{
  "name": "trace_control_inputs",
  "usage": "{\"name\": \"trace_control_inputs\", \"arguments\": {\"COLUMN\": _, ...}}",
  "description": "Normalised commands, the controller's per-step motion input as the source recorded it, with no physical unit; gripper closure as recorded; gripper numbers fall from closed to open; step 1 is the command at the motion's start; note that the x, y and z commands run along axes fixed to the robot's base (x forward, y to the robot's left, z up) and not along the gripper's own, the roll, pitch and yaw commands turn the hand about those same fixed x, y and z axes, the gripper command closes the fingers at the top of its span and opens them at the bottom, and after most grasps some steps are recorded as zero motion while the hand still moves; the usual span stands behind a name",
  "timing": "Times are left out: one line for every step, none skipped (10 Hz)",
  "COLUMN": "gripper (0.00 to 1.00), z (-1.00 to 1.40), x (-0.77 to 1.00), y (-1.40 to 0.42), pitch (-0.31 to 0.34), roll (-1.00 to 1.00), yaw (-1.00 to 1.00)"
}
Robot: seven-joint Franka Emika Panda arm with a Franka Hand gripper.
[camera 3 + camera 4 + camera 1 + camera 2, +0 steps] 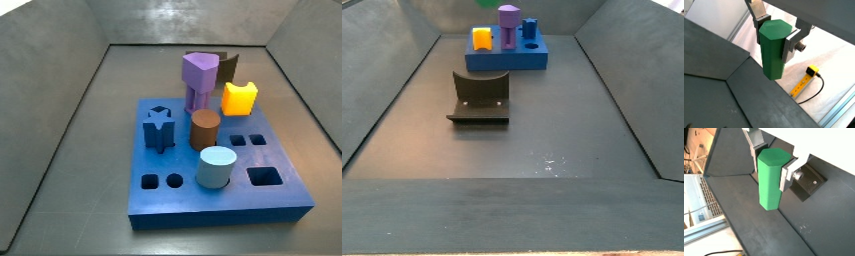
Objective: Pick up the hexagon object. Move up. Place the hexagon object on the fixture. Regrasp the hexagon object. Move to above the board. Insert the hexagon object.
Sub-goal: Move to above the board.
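The hexagon object, a bright green prism peg, shows in both wrist views [773,50] [771,178]. My gripper [774,37] [771,165] is shut on its upper part, one silver finger [791,47] [786,175] on each side, and holds it tilted high above the dark floor. The gripper does not show in the side views, but the peg shows at the top edge of one. The fixture [480,97] stands on the floor in front of the blue board [509,57]. In a side view it [230,68] is mostly hidden behind the purple peg on the board [267,205].
The board carries a tall purple peg [199,75], a yellow block [239,98], a brown cylinder [205,128], a pale blue cylinder [217,166] and a blue star peg [159,128]. Grey sloping walls enclose the floor. A yellow tool with a cable [804,80] lies outside.
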Motion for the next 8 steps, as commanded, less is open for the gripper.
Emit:
{"name": "trace_control_inputs", "arguments": {"gripper": 1.00, "z": 0.65, "x": -0.04, "y": -0.02, "pitch": 0.135, "roll": -0.07, "yaw": 0.02}}
{"name": "trace_control_inputs", "arguments": {"gripper": 1.00, "z": 0.48, "x": -0.02, "y": -0.02, "pitch": 0.147, "roll": -0.06, "yaw": 0.05}}
{"name": "trace_control_inputs", "arguments": {"gripper": 1.00, "z": 0.24, "x": 0.01, "y": -0.02, "pitch": 0.160, "roll": -0.06, "yaw": 0.07}}
{"name": "trace_control_inputs", "arguments": {"gripper": 1.00, "z": 0.01, "x": -0.43, "y": -1.00, "pitch": -0.083, "roll": -1.00, "yaw": -0.17}}
{"name": "trace_control_inputs", "arguments": {"gripper": 1.00, "z": 0.00, "x": -0.43, "y": -1.00, "pitch": -0.092, "roll": -1.00, "yaw": -0.17}}
{"name": "trace_control_inputs", "arguments": {"gripper": 1.00, "z": 0.01, "x": -0.45, "y": -1.00, "pitch": -0.102, "roll": -1.00, "yaw": -0.17}}
{"name": "trace_control_inputs", "arguments": {"gripper": 1.00, "z": -0.01, "x": -0.47, "y": -1.00, "pitch": -0.102, "roll": -1.00, "yaw": -0.18}}
{"name": "trace_control_inputs", "arguments": {"gripper": 1.00, "z": 0.01, "x": -0.48, "y": -1.00, "pitch": -0.098, "roll": -1.00, "yaw": -0.19}}
